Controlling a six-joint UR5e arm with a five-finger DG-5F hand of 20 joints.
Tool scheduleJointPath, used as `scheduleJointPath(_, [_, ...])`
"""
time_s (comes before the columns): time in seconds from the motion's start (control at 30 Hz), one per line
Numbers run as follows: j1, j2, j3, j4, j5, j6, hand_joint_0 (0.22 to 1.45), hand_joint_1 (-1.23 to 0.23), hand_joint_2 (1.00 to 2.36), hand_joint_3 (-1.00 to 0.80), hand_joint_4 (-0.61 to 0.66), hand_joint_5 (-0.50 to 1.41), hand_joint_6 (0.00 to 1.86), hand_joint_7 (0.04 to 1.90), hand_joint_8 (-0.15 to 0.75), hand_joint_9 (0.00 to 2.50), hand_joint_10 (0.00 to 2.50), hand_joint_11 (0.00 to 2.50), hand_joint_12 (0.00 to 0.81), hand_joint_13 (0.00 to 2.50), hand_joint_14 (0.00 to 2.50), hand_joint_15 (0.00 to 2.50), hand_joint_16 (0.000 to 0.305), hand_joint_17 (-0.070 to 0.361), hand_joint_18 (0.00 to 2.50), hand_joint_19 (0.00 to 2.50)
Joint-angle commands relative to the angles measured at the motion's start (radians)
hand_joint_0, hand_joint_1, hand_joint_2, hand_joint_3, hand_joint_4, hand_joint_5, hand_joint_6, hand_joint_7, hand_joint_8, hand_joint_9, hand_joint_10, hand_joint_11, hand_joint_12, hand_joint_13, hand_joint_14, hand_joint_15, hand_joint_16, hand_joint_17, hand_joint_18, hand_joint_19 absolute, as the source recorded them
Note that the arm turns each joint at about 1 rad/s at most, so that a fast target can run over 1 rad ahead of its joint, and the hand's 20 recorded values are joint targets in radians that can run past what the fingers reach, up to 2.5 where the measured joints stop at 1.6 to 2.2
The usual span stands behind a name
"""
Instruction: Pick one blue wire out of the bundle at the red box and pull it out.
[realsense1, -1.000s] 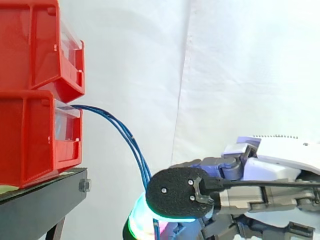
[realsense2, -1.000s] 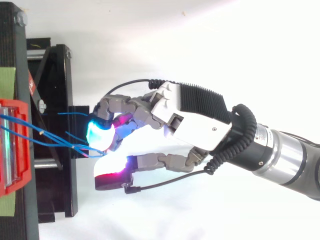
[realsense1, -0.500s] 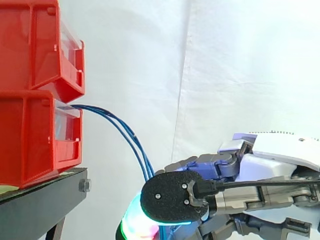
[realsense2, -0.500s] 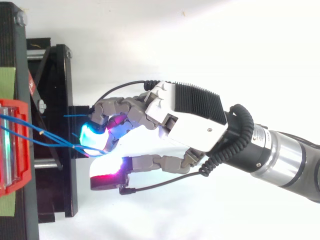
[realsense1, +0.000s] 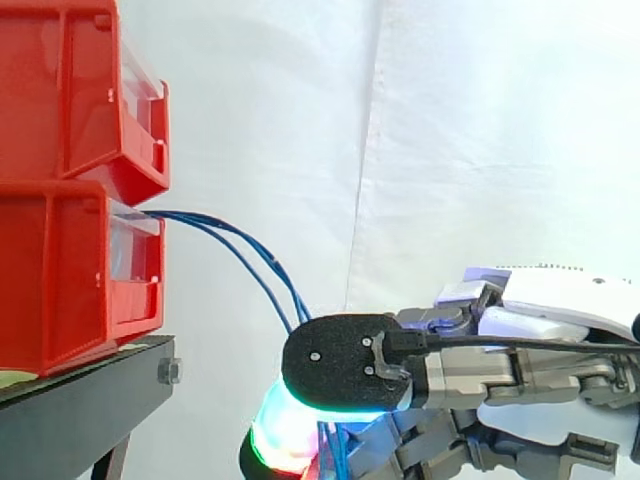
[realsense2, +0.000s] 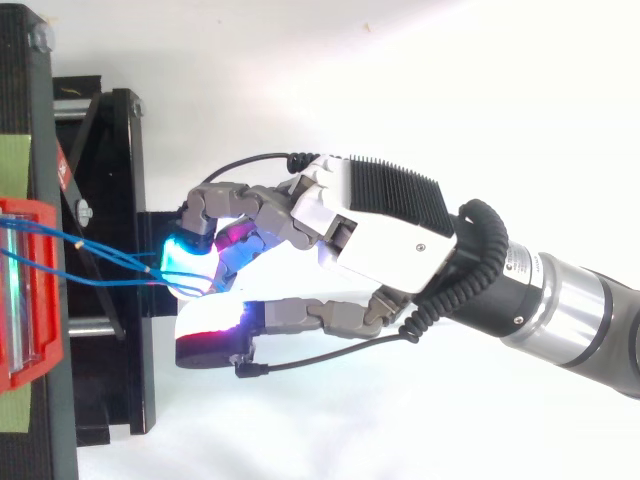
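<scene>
**Hand closed on the bundle, more than one wire at risk**

The thin blue wires (realsense1: 175, 216) come out of the front of the lower red plastic bin (realsense1: 60, 280), which sits on the black metal stand (realsense1: 80, 410) under a second red bin. From there they sag away from the bin and run down into the robot hand (realsense2: 385, 235). Its fingers are curled in, and the wires meet at the glowing cyan fingertips (realsense2: 185, 262). The thumb (realsense2: 210, 345) lies straight beside them, a little apart. From above, two wires appear to reach the pads, so the grip seems to be on the bundle rather than on a single strand. How firmly they are pinched is hard to tell.

The main danger, as I judge it, is that a pull from here drags several wires out together, because they lie too close at the pads to be separated. A thin wire could also slip through the thick pads once it draws taut. If the wires snag inside, the pull could shift the bin forward on the stand.
</scene>
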Motion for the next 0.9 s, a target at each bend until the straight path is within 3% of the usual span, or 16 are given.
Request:
scheduleJointPath(0.0, [-0.001, 0.002, 0.000, -0.030, -0.003, 0.028, 0.53, -0.63, 1.01, -0.33, 0.24, -0.08, 0.52, 1.36, 0.353, 1.03, 0.02, 0.49, 0.456, 0.98, 0.01, 0.44, 0.062, 0.140, 0.80, 0.59])
scheduleJointPath(0.13, [-0.001, 0.003, 0.000, -0.042, -0.001, 0.136, 0.52, -0.64, 1.01, -0.36, 0.25, -0.09, 0.50, 1.34, 0.350, 1.02, 0.02, 0.49, 0.458, 0.96, 0.01, 0.44, 0.063, 0.142, 0.80, 0.58])
scheduleJointPath(0.2, [-0.001, 0.003, 0.000, -0.042, -0.001, 0.153, 0.52, -0.65, 1.01, -0.37, 0.25, -0.09, 0.50, 1.31, 0.353, 1.01, 0.02, 0.49, 0.457, 0.96, 0.01, 0.44, 0.063, 0.142, 0.79, 0.59])
scheduleJointPath(0.3, [-0.001, 0.002, -0.006, -0.042, -0.001, 0.155, 0.51, -0.65, 1.01, -0.38, 0.26, -0.09, 0.50, 1.27, 0.354, 1.00, 0.02, 0.49, 0.459, 0.96, 0.01, 0.44, 0.063, 0.143, 0.79, 0.59])
scheduleJointPath(0.43, [-0.003, 0.003, -0.046, -0.027, -0.001, 0.143, 0.51, -0.65, 1.01, -0.38, 0.28, -0.10, 0.50, 1.23, 0.353, 1.00, 0.02, 0.48, 0.459, 0.95, 0.01, 0.43, 0.063, 0.143, 0.79, 0.59])
scheduleJointPath(0.5, [-0.003, 0.003, -0.078, 0.048, -0.001, 0.146, 0.51, -0.65, 1.01, -0.38, 0.29, -0.10, 0.50, 1.22, 0.353, 1.00, 0.02, 0.47, 0.460, 0.95, 0.01, 0.43, 0.064, 0.143, 0.79, 0.59])
scheduleJointPath(0.87, [-0.009, 0.003, -0.078, 0.094, 0.002, 0.156, 0.52, -0.68, 1.01, -0.37, 0.28, -0.10, 0.50, 1.23, 0.348, 1.00, 0.02, 0.49, 0.454, 0.95, 0.01, 0.44, 0.063, 0.141, 0.79, 0.58])
